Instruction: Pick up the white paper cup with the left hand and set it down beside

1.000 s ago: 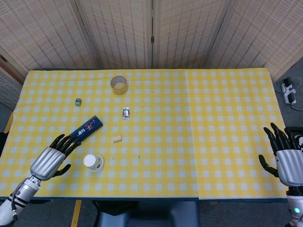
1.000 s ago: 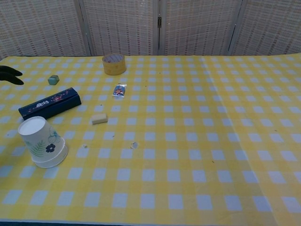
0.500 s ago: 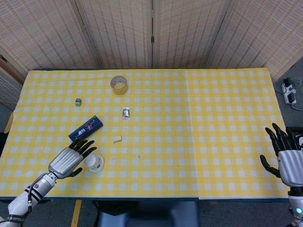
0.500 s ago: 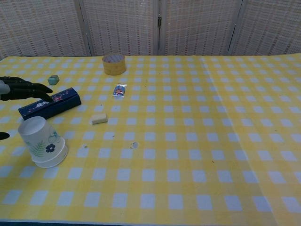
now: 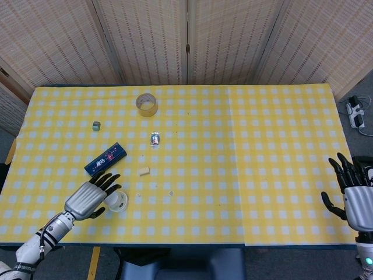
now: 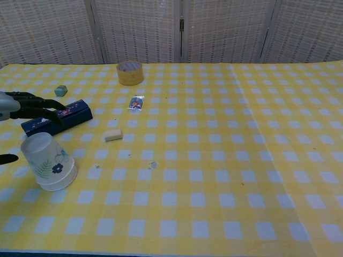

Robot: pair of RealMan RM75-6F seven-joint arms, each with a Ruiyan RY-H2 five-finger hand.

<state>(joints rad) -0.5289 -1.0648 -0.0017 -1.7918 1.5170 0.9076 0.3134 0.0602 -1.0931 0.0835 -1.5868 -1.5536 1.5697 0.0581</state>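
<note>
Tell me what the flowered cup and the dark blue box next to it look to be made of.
The white paper cup looks like thin matte paper: rolled rim, printed flower and leaf, no gloss; it stands upside down. The dark blue box appears to be printed cardboard with a slight sheen, judging by its crisp edges and patterned face. The left hand hovers by the cup, without a visible grip.

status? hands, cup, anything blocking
Left hand open, beside the paper cup, no grip yet. Right hand open, idle at table edge. Cup upside down on the table. Blue box just behind it, nothing blocking.
</note>
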